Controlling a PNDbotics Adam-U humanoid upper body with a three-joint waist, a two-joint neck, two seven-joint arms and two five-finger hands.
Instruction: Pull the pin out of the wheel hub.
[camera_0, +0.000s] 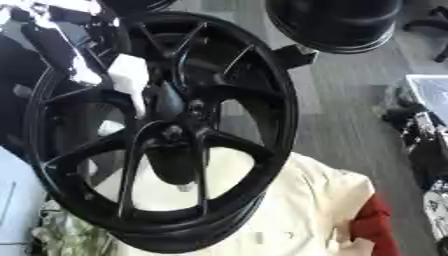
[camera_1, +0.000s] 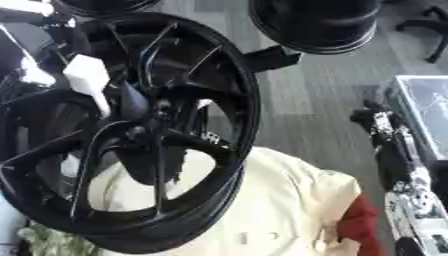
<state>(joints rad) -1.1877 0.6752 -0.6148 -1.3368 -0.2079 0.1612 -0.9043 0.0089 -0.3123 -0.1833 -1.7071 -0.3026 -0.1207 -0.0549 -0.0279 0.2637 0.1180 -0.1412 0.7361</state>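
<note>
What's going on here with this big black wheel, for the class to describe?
A black alloy wheel fills the view, standing tilted over a cream cloth. The robot's left arm comes in from the upper left, and something white is at the spokes close to the hub. Its hand can be made out, but a pin cannot. The right hand is in view.

Three black wheels (camera_0: 166, 135) (camera_1: 319, 22), one cream cloth (camera_0: 297, 210)

Black spoked wheel hub (camera_1: 131, 135) over cream cloth (camera_1: 280, 210)
</note>
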